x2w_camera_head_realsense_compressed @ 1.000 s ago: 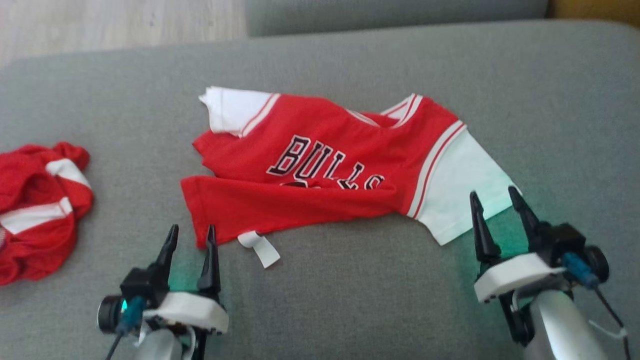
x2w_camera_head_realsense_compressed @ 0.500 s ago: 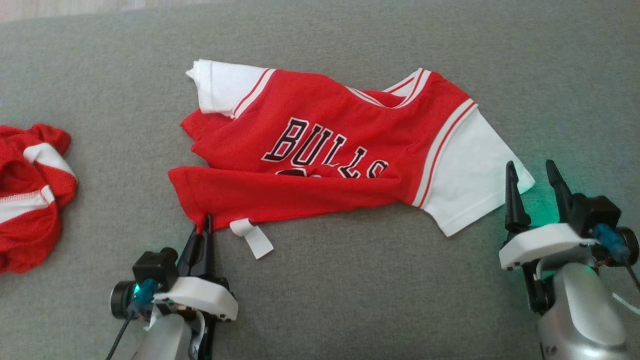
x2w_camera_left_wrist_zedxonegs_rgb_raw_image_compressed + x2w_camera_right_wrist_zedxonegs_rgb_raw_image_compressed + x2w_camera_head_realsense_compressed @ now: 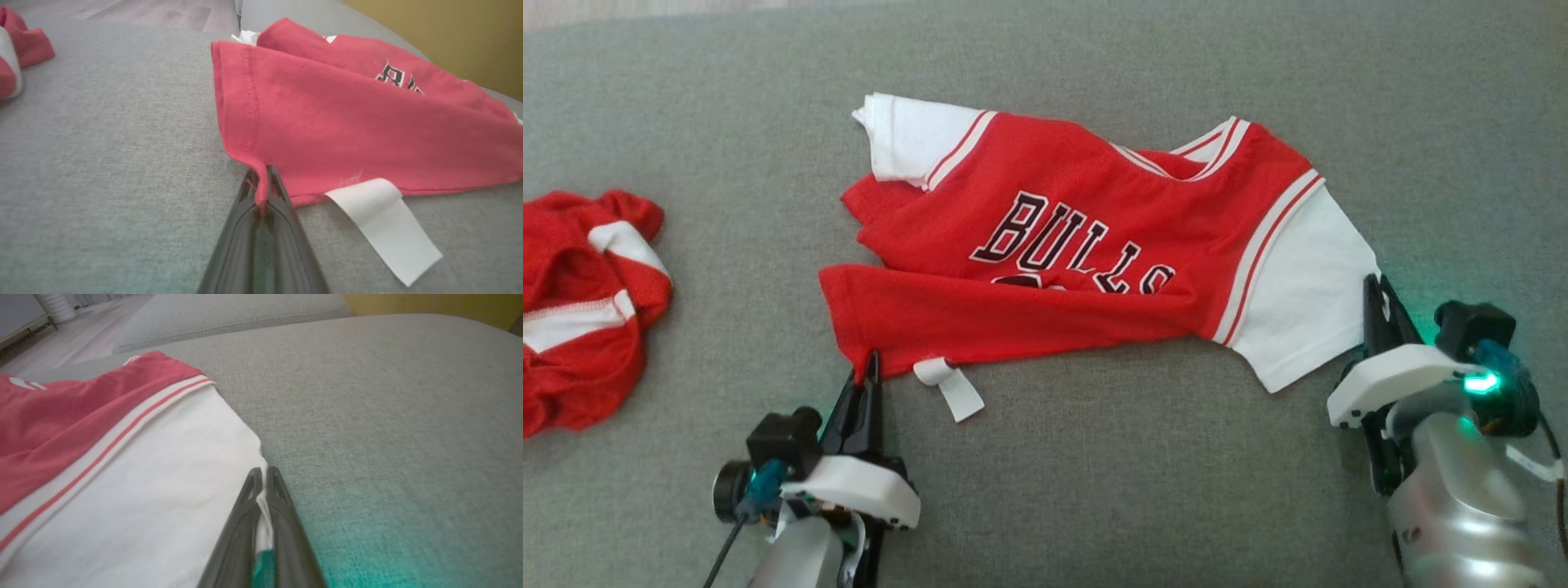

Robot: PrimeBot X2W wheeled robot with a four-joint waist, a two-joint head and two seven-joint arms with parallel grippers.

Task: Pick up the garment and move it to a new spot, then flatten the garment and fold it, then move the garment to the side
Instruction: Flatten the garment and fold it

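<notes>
Jersey: a red jersey [image 3: 1086,245] with white sleeves is spread on the grey cushion [image 3: 1094,490], its lower part folded up over the lettering.
Left gripper: the left gripper [image 3: 870,363] is pinched shut on the red hem corner nearest the robot.
Right gripper: the right gripper [image 3: 1374,284] is pressed together on the white sleeve's edge.
Tag: a white tag [image 3: 953,390] is seen just beside the left gripper.
Bundle: a crumpled red and white bundle [image 3: 580,310] is left well apart, at the left.

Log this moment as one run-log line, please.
phase: grasp | left fingers: shut on jersey hem corner | right fingers: shut on white sleeve edge | jersey: lying on couch | other red garment: at left, apart
</notes>
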